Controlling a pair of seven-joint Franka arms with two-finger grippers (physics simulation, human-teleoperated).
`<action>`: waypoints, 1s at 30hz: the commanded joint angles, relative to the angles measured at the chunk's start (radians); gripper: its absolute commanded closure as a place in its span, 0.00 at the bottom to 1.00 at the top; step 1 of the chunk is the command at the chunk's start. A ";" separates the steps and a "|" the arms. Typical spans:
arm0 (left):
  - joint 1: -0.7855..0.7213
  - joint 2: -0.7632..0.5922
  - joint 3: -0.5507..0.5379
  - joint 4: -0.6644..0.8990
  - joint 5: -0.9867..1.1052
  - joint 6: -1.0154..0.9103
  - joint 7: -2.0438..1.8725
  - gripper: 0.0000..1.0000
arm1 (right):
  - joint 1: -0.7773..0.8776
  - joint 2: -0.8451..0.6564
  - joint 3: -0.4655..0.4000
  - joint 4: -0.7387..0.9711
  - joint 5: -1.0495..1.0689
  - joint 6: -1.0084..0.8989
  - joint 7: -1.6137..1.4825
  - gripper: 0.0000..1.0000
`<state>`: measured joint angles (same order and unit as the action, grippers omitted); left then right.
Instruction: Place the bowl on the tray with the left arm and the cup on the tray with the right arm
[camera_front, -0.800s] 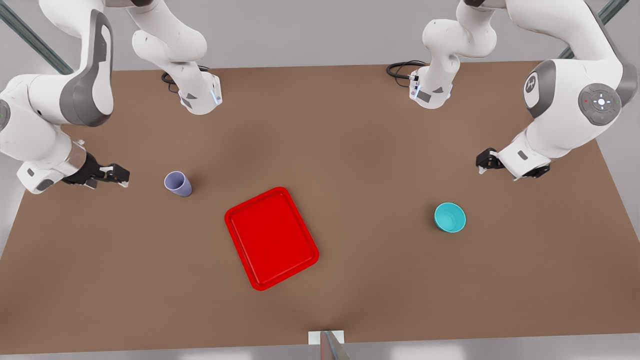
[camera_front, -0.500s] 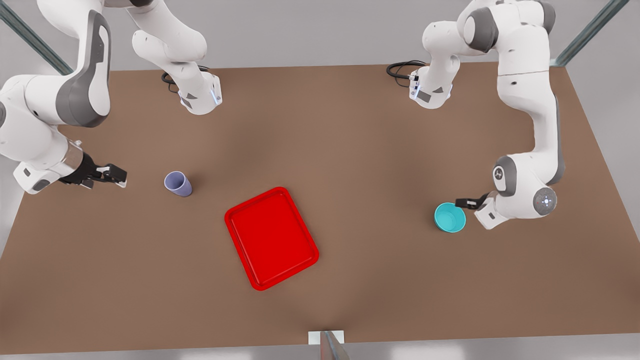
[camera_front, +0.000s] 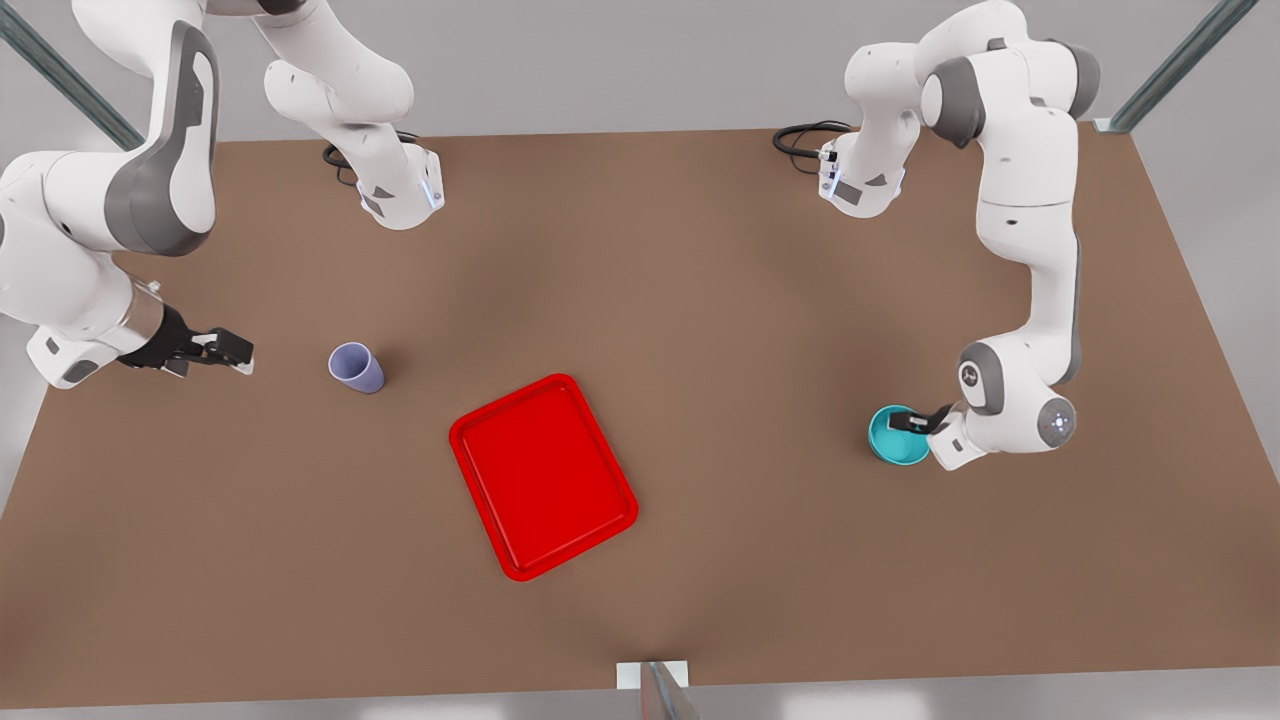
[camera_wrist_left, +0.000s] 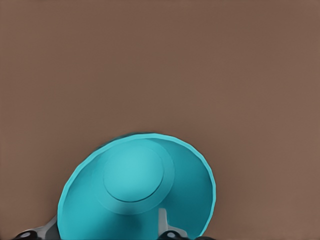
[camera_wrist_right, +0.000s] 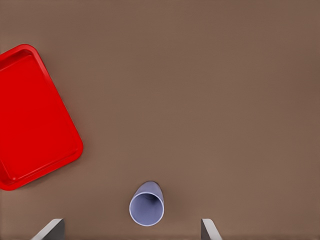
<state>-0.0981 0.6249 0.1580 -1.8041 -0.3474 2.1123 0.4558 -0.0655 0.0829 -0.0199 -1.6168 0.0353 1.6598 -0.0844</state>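
The teal bowl (camera_front: 897, 437) stands on the table at the front view's right. My left gripper (camera_front: 912, 421) is down at the bowl's rim on the side toward its arm. In the left wrist view the bowl (camera_wrist_left: 135, 195) is close up, and the left gripper (camera_wrist_left: 105, 227) is open: one finger sits outside the wall, the other inside the bowl. The lavender cup (camera_front: 356, 367) stands upright at the front view's left. My right gripper (camera_front: 232, 350) hovers open, a short way from the cup (camera_wrist_right: 146, 207). The red tray (camera_front: 542, 476) lies between bowl and cup with nothing on it.
Both arm bases (camera_front: 400, 195) stand at the table's far edge, with a black cable (camera_front: 800, 140) beside the one on the front view's right. A small white bracket (camera_front: 652, 675) sits at the near edge. Bare brown tabletop surrounds the tray.
The left arm swung down from above the table to the bowl, and its gripper now straddles the rim. The right gripper shifted only slightly. Bowl, cup and tray have not moved.
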 joint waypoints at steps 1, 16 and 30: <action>0.000 -0.001 0.000 0.000 0.001 0.006 0.000 0.50 | 0.001 0.000 0.000 0.000 0.000 0.000 0.000 0.00; 0.000 0.006 -0.008 0.035 -0.009 -0.003 -0.037 0.79 | 0.000 0.000 -0.003 -0.002 0.002 -0.002 0.000 0.00; -0.540 0.231 -0.160 0.699 -0.056 -0.129 -1.602 0.79 | 0.000 0.000 -0.003 -0.002 0.003 -0.003 0.000 0.00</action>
<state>-0.6383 0.8821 -0.0005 -1.0613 -0.3513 1.9829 -1.1530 -0.0665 0.0829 -0.0230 -1.6184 0.0383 1.6582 -0.0844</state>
